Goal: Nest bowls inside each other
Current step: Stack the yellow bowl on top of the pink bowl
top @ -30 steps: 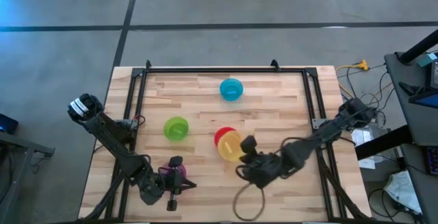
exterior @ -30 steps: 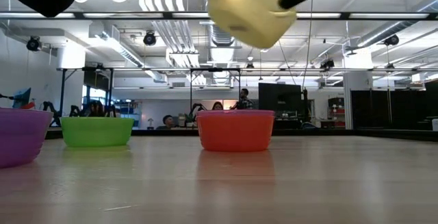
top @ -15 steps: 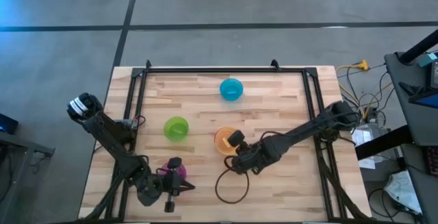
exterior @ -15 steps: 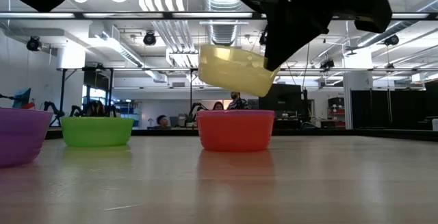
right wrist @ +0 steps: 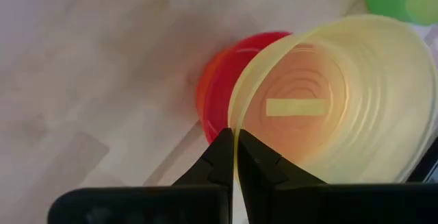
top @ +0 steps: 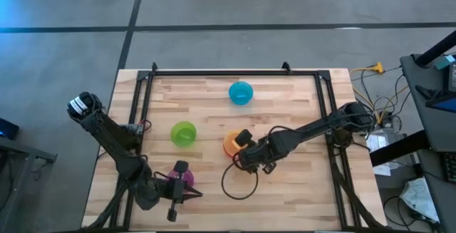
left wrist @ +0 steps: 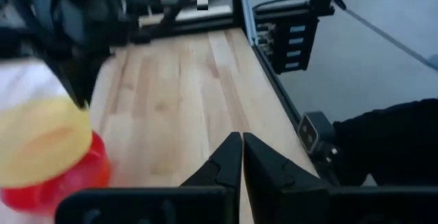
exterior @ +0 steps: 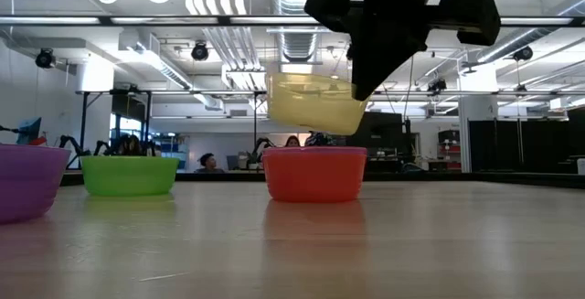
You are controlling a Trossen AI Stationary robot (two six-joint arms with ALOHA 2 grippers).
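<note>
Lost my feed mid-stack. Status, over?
Right claw shut on yellow bowl, held above orange bowl, not seated. Left claw shut, idle by purple bowl. Nothing in the way.

My right gripper [top: 244, 152] has swung the yellow bowl [exterior: 313, 103] left and down, levelling it just above the orange bowl [exterior: 314, 174].

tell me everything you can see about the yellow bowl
The yellow bowl is a small, round, translucent pale-yellow bowl that looks like plastic, with concentric rings on its floor and a small rectangular mark at the centre. It hangs in the air, nearly upright, directly above the orange bowl without touching it. The right gripper pinches its rim, one of the fingers inside the wall and one outside. Nothing else touches it.
</note>
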